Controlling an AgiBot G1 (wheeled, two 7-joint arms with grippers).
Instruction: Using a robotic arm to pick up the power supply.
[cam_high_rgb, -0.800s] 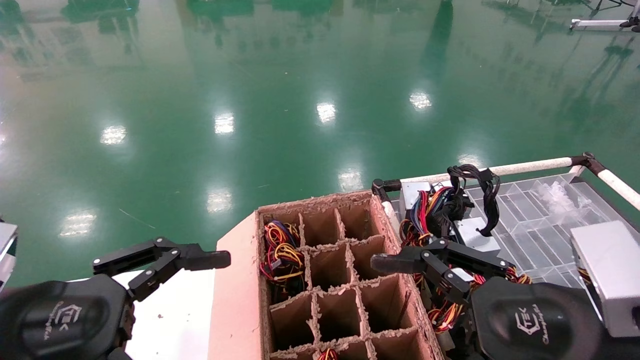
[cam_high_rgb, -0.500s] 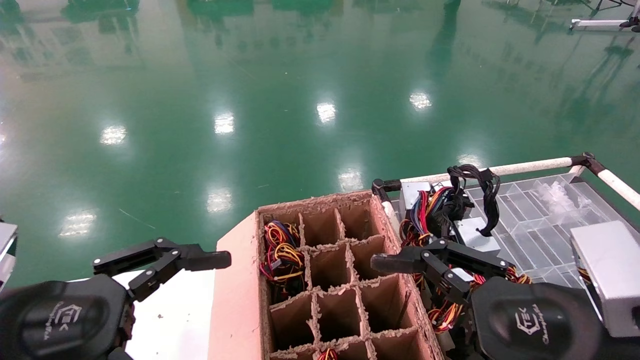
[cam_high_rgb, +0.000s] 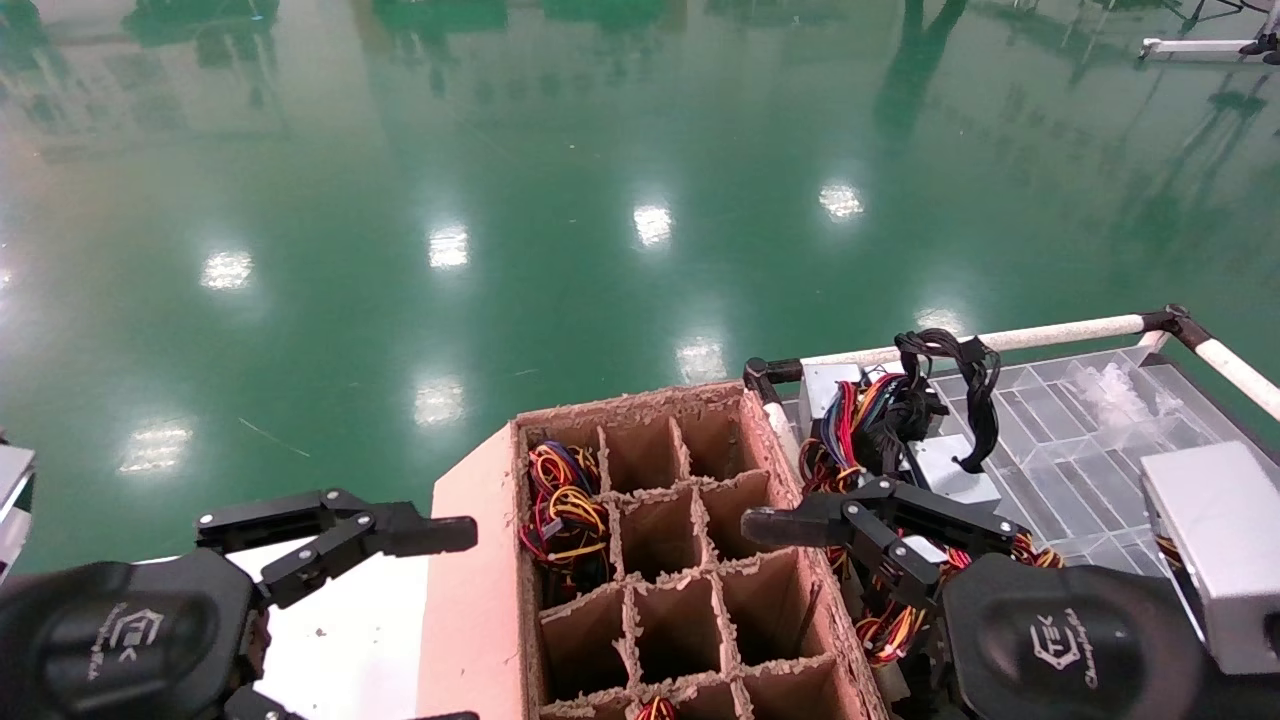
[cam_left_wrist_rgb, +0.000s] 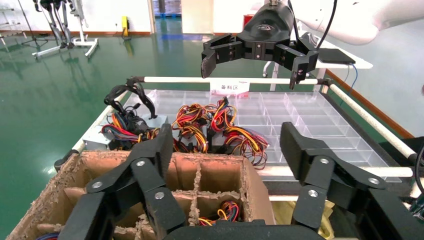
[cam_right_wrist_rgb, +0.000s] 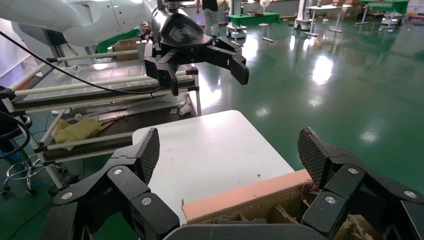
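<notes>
1. Power supply (cam_high_rgb: 945, 470) is lying on the clear tray (cam_high_rgb: 1080, 440), just beyond the right end effector (cam_high_rgb: 790, 525), whose fingers are standing apart.
2. Likely stiff and weighty; gripping the metal body beats the floppy wires (cam_high_rgb: 850, 420).
3. Left end effector (cam_high_rgb: 440, 535), fingers apart, has been closing a little.

The right hand (cam_high_rgb: 800, 525) hangs with fingers spread over the right wall of the carton (cam_high_rgb: 660, 580), between its cells and the wire heap. Right of that wall, tangled wires (cam_high_rgb: 860, 440) and a black cable loop (cam_high_rgb: 960, 380) crowd the left side of the clear tray (cam_high_rgb: 1060, 440). A white rail (cam_high_rgb: 1000, 340) bounds the tray's far side. The tray's far right lies bare. The left hand (cam_high_rgb: 330, 525), fingers apart, hovers over the white table (cam_high_rgb: 350, 640) left of the carton.
</notes>
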